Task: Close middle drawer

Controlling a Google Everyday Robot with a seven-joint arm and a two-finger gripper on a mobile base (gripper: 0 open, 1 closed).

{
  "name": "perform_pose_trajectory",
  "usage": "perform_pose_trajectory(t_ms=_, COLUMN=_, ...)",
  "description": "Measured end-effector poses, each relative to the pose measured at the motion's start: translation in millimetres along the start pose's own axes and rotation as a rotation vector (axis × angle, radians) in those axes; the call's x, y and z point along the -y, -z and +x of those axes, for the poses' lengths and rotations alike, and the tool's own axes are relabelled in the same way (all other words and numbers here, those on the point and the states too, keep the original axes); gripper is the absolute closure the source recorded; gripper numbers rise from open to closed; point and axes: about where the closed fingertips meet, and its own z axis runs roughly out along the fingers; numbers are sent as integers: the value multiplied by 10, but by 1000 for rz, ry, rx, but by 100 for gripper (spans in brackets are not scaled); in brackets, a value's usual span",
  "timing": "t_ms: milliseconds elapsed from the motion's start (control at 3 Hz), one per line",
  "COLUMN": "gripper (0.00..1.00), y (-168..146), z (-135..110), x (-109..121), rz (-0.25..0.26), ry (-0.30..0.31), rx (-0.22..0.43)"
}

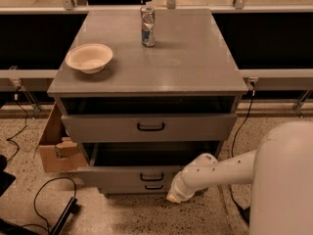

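Note:
The middle drawer (pixel 122 176) of the grey cabinet stands a little way out, with its dark inside showing above the low flat front. Its small black loop handle (pixel 152 176) is at the centre. My gripper (pixel 177 195) is at the end of the white arm, low down at the right part of that drawer front, just right of the handle. It touches or nearly touches the front. The top drawer (pixel 149 127) above also stands slightly out. The lowest drawer's handle (pixel 154 186) shows just below.
On the cabinet top (pixel 195 67) stand a white bowl (pixel 89 58) and a drink can (pixel 147 25). A cardboard box (pixel 55 146) sits on the floor left of the cabinet. Black cables (pixel 46 204) lie at lower left. My white body (pixel 286 180) fills the lower right.

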Motion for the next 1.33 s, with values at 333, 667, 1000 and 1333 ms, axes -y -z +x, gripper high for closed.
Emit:
perform_pose_trajectory(t_ms=333, gripper=100, y=112, z=-110, x=452, rz=78, ry=8, rx=-4)
perform_pose_trajectory(t_ms=667, gripper=100, y=196, z=-192, x=796, rz=136, ry=3, rx=-5)
perform_pose_trajectory(t_ms=1000, gripper=100, y=231, z=-215, x=934, rz=161, ry=-7, rx=-5)
perform_pose_trajectory(t_ms=1333, gripper=83, y=218, z=-213, x=918, rz=158, ry=-6, rx=-6)
